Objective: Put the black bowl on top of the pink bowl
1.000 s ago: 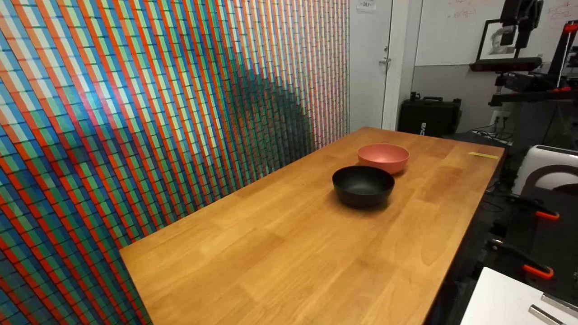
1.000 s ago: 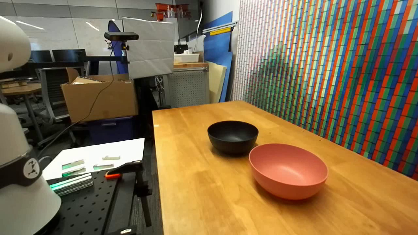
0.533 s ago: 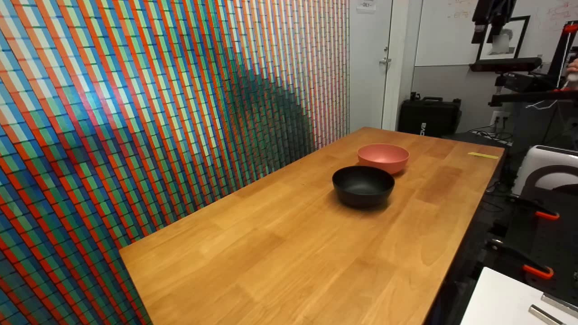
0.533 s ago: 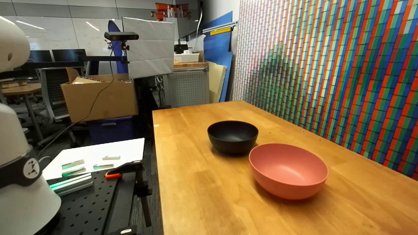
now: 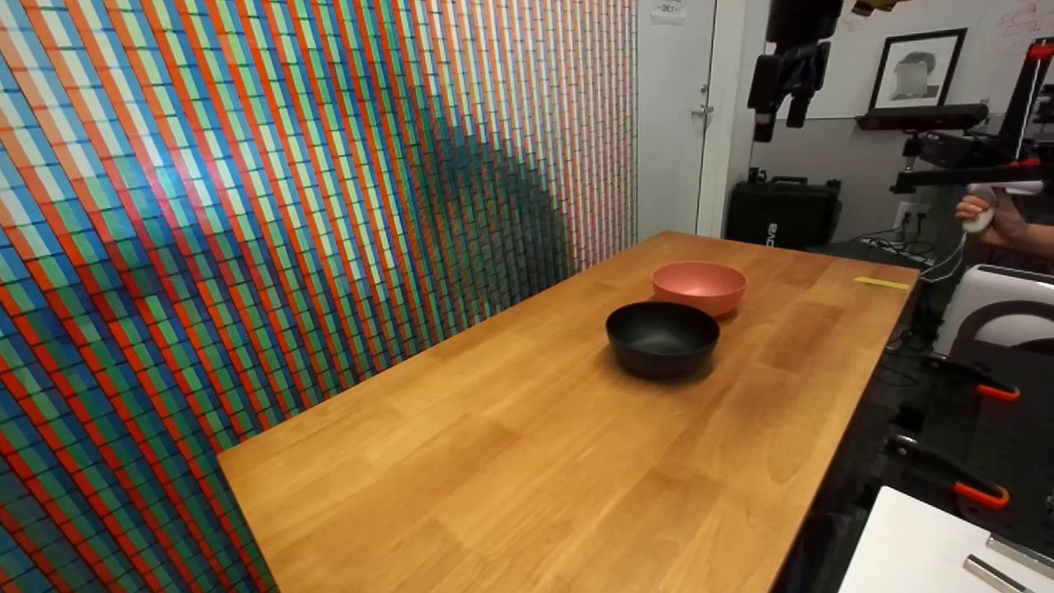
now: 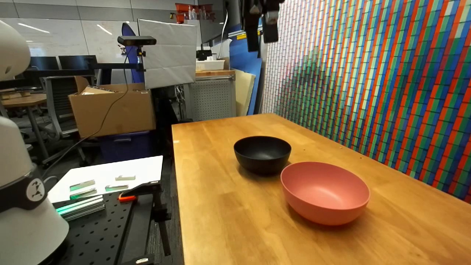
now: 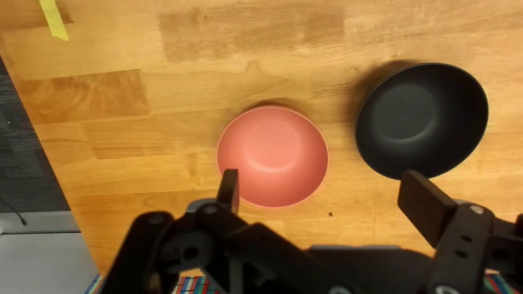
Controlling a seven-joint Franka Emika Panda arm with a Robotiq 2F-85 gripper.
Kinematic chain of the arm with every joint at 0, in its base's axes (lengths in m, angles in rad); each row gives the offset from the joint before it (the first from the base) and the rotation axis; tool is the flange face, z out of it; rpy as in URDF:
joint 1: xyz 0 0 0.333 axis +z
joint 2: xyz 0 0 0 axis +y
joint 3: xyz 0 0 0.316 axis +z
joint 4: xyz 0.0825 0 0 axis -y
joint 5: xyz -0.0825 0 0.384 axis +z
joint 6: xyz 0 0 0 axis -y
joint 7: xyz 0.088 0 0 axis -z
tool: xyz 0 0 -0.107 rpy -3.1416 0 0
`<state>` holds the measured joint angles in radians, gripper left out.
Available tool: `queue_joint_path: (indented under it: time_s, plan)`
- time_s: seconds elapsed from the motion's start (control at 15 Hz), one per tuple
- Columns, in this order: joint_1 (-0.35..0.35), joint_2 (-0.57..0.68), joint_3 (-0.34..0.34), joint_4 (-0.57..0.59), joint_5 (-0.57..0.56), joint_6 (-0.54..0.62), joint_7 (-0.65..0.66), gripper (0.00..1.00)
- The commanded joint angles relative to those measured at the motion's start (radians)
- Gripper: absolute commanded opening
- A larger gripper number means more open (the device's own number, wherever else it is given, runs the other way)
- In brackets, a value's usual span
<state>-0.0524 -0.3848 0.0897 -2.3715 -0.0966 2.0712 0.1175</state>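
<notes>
The black bowl [image 5: 662,342] stands upright on the wooden table, close beside the pink bowl [image 5: 699,287]. Both also show in an exterior view, the black bowl [image 6: 262,156] behind the pink bowl [image 6: 325,195]. In the wrist view the pink bowl [image 7: 272,155] is at the middle and the black bowl [image 7: 423,118] at the right; both look empty. My gripper [image 7: 320,177] is open with nothing between its fingers. It hangs high above the table in both exterior views [image 5: 780,128] [image 6: 262,43], apart from both bowls. Its fingers cover small parts of the bowls in the wrist view.
The wooden table [image 5: 494,461] runs along a colourful patterned wall [image 5: 288,206]. A strip of yellow tape [image 5: 881,282] lies near a table corner. A side table with a white board [image 6: 110,176] stands beside it. A person's hand [image 5: 980,210] holds a white controller.
My gripper has moved left and lower in an exterior view and has come into sight at the top of another. A person's hand has come into view. The bowls have not moved.
</notes>
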Motion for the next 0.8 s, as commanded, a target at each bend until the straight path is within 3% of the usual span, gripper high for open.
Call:
queue_joint_path:
  time_s: [0.0, 0.27, 0.73]
  plan:
    - [0.009, 0.18, 0.041, 0.039, -0.08, 0.075, 0.121, 1.0]
    - [0.039, 0.372, 0.049, 0.066, -0.151, 0.136, 0.217, 1.0]
    - [0.114, 0.602, 0.005, 0.129, -0.131, 0.34, 0.293, 1.0]
